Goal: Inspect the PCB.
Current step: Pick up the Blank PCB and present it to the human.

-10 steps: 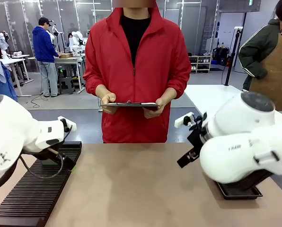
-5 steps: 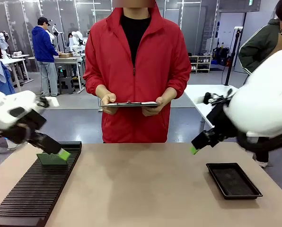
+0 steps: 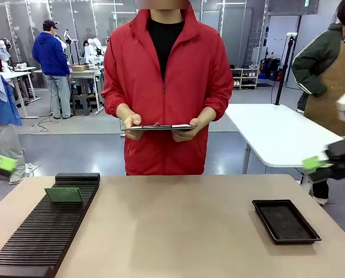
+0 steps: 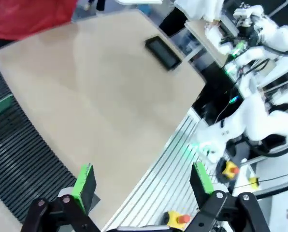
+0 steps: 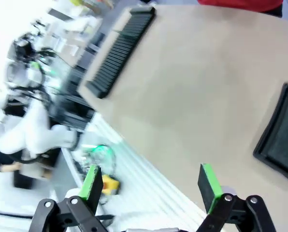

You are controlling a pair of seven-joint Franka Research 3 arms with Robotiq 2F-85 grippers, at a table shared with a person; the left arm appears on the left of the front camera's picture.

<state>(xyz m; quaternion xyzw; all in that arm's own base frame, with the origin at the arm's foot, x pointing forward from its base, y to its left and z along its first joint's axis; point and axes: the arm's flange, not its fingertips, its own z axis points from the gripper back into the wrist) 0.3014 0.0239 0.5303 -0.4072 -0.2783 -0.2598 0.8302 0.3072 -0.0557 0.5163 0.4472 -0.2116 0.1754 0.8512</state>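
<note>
Left gripper [image 4: 141, 178] and right gripper [image 5: 150, 181] released, empty. PCB [image 3: 63, 194] untouched at my ten o'clock; I judge pickup next, needing a left reach.

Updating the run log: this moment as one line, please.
PCB: in slotted rack, untouched | left end effector: open, empty | right end effector: open, empty | person: holding clipboard

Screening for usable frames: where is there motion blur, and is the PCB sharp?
Front view: PCB and tray sharp; left gripper and right gripper smeared at the edges. Left wrist and right wrist views: table blurred throughout, tilted.
</note>
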